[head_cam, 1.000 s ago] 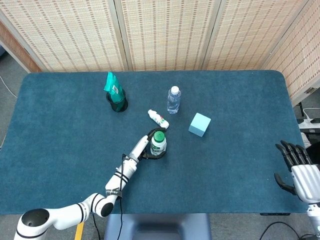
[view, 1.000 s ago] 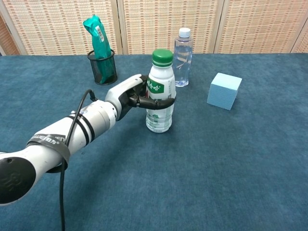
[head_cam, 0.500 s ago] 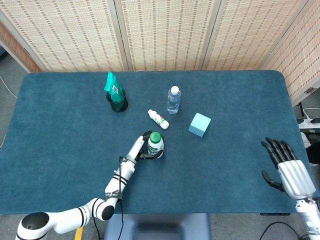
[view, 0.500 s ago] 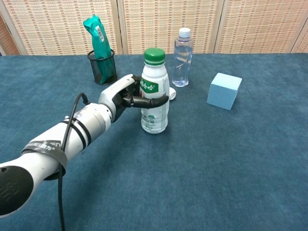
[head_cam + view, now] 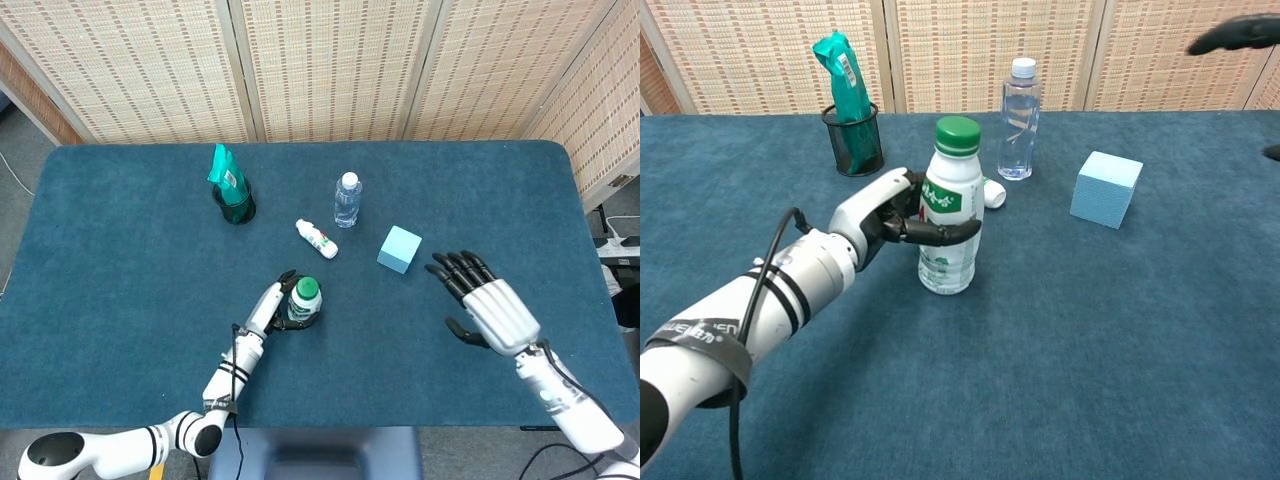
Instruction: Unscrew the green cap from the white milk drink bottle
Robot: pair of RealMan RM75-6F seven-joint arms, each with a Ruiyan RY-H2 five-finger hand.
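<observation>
Left hand [image 5: 883, 213] is wrapping its fingers around the middle of the white milk drink bottle [image 5: 948, 212], likely bracing it upright near the front of the desk [image 5: 120, 290] so the other hand can turn the green cap [image 5: 958, 132], which is sitting on top, not yet off. Right hand [image 5: 487, 305] is hovering empty with fingers spread toward the desk's right side, well apart from the bottle

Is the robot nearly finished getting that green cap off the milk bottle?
Not yet. Done: the left hand grips the white milk drink bottle, upright on the table. In hand: the right hand hovers open, away from the bottle. Left: the green cap is on, so the unscrewing remains.
</observation>
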